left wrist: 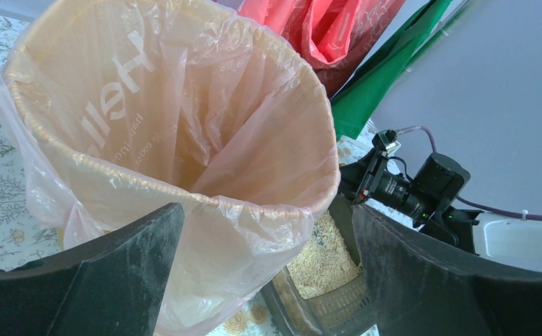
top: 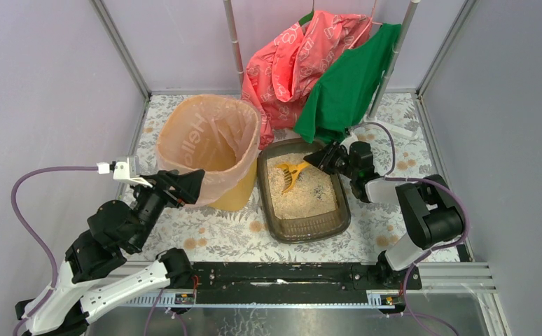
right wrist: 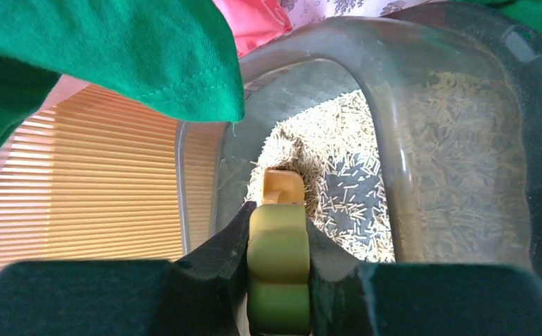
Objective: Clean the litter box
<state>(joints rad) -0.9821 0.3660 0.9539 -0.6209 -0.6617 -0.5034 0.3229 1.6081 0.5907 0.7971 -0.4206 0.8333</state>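
Observation:
The litter box point(top: 268, 210), a shallow dark grey-brown tray with beige granules, lies at the table's middle; it also shows in the right wrist view point(right wrist: 457, 105) and the left wrist view point(left wrist: 324, 315). My right gripper point(top: 313, 160) is shut on the yellow-green handle point(right wrist: 279, 266) of an orange litter scoop point(top: 289, 173), whose head rests in the granules at the box's far end. My left gripper point(top: 197, 183) is open and empty, its fingers point(left wrist: 107, 273) pointing at the near side of the yellow bin point(top: 237, 198) with its peach liner point(left wrist: 184, 112).
A pink garment point(top: 289, 63) and a green garment point(top: 345, 84) hang from a rack behind the box; the green cloth's hem point(right wrist: 114, 63) droops over the box's far end. Frame posts and purple walls enclose the floral table point(top: 205, 238).

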